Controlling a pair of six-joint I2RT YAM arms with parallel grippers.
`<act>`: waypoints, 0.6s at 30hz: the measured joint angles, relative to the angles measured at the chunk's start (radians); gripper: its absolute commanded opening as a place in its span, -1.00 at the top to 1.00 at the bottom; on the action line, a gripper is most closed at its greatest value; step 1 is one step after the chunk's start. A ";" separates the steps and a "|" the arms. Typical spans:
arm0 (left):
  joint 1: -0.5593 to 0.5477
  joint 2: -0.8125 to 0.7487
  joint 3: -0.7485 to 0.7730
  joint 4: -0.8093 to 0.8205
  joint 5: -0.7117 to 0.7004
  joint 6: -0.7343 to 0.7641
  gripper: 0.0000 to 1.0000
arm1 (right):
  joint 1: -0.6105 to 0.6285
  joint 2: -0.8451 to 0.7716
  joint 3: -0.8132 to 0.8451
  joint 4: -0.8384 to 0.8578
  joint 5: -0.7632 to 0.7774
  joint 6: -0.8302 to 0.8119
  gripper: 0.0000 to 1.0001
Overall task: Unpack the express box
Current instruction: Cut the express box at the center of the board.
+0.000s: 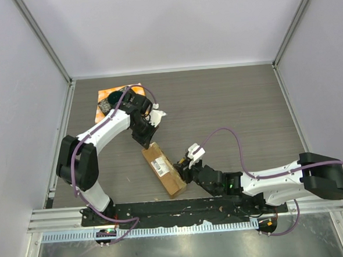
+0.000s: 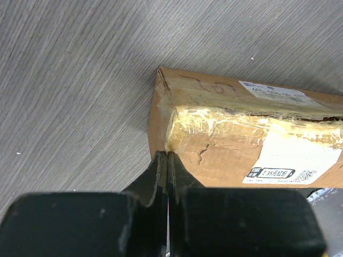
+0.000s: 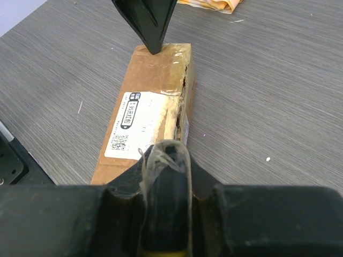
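Note:
The express box [image 1: 163, 169] is an oblong brown cardboard parcel lying at an angle on the table, with a white label [image 3: 130, 126] and shiny tape [image 2: 225, 120]. The tape along its top seam [image 3: 181, 104] looks torn open. My left gripper [image 1: 146, 143] is shut, and its joined tips [image 2: 168, 155] press on the box's far end at a corner. My right gripper [image 1: 183, 171] sits at the box's near end and is shut on a dark rounded tool [image 3: 166, 182]. The tool is wrapped in shreds of clear tape, and its tip is over the seam.
An orange cloth [image 1: 108, 96] with a dark dish on it lies at the back left, just behind the left arm. Grey enclosure walls stand on three sides. A metal rail [image 1: 182, 208] carrying the arm bases runs along the near edge.

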 measured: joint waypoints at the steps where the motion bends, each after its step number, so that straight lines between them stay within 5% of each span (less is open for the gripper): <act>1: 0.000 -0.001 0.000 0.000 0.000 0.000 1.00 | -0.001 0.003 0.000 -0.001 0.000 0.003 0.99; 18: 0.000 -0.006 -0.008 0.007 -0.002 -0.010 1.00 | -0.004 0.061 0.000 0.025 -0.016 0.040 0.99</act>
